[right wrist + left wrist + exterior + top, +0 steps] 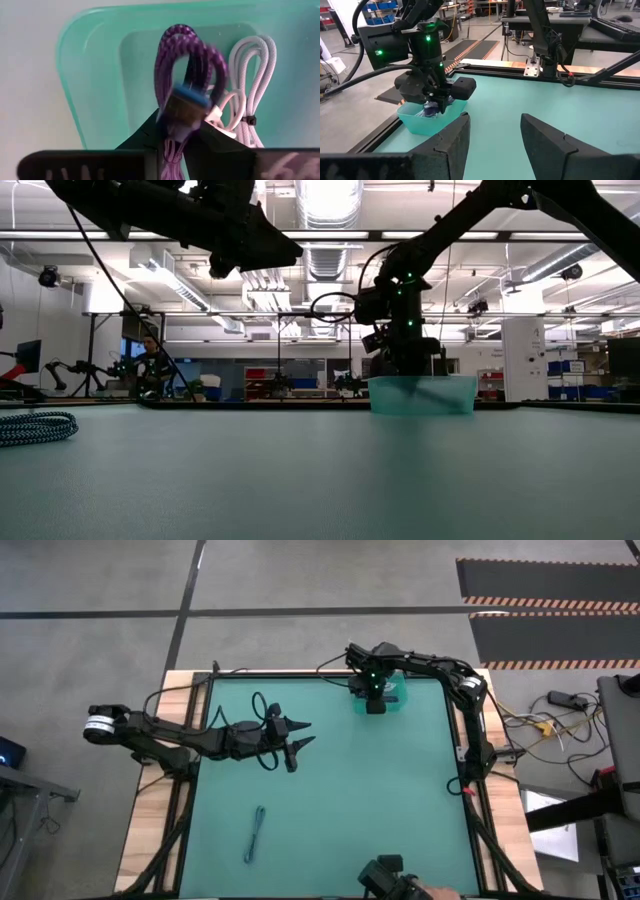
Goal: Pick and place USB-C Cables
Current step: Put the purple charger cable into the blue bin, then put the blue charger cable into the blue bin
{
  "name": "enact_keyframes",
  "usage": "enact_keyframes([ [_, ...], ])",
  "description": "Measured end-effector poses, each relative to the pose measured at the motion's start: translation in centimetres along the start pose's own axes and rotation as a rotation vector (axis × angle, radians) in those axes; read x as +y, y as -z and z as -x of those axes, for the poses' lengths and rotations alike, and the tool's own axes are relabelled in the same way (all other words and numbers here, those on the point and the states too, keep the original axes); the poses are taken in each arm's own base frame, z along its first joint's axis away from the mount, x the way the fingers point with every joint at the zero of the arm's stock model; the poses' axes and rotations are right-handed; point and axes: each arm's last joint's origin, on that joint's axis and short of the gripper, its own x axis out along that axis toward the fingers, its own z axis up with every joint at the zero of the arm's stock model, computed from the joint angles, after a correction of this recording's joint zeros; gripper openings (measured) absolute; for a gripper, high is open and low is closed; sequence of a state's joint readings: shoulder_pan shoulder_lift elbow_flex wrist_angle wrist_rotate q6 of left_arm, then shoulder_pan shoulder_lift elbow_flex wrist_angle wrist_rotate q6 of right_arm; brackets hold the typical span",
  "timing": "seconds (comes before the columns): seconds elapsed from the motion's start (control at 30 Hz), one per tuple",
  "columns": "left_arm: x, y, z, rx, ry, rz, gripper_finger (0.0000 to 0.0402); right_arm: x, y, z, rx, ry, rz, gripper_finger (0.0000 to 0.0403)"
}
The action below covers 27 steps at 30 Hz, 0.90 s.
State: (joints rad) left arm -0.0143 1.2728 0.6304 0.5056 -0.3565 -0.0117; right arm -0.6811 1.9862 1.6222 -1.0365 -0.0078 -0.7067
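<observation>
A teal bin stands at the table's far edge, right of the middle. My right gripper hangs straight over it, pointing down, shut on a purplish-black braided cable. A white coiled cable lies on the bin's floor beside it. A blue-grey cable lies folded into a thin strip on the green mat near the table's front left; the low view shows its end. My left gripper hovers open above the mat's left half with nothing between its fingers. My right gripper pinches the purplish-black cable bundle between its two fingers, by the stretch just at a blue band. The fingers come from above, pointing down. The bundle's looped end hangs below the fingers inside the bin; whether it touches the floor I cannot tell.
Black wiring loops off my left arm above the mat. The mat is bordered by wooden strips and dark rails. A black device with a person's hand on it shows at the near edge. A person shows far off in the room behind.
</observation>
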Motion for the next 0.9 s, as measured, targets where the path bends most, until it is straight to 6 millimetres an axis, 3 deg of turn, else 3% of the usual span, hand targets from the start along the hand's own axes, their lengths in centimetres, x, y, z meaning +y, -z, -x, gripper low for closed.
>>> enact_keyframes([
  [0.37, 0.0, 0.0, 0.0, 0.000, 0.000, 0.008, 0.0160, -0.2, -0.2, 0.8, -0.014, 0.012, -0.043, 0.0091],
  [0.63, 0.0, 0.2, 0.0, 0.015, 0.000, 0.045, 0.0160, 0.4, 0.0, 3.7, -0.070, 0.054, -0.109, 0.0094],
  [0.9, 0.0, 1.2, 0.1, 0.122, -0.012, 0.145, 0.0160, 2.7, -0.2, 7.0, -0.188, 0.004, -0.160, 0.0073],
])
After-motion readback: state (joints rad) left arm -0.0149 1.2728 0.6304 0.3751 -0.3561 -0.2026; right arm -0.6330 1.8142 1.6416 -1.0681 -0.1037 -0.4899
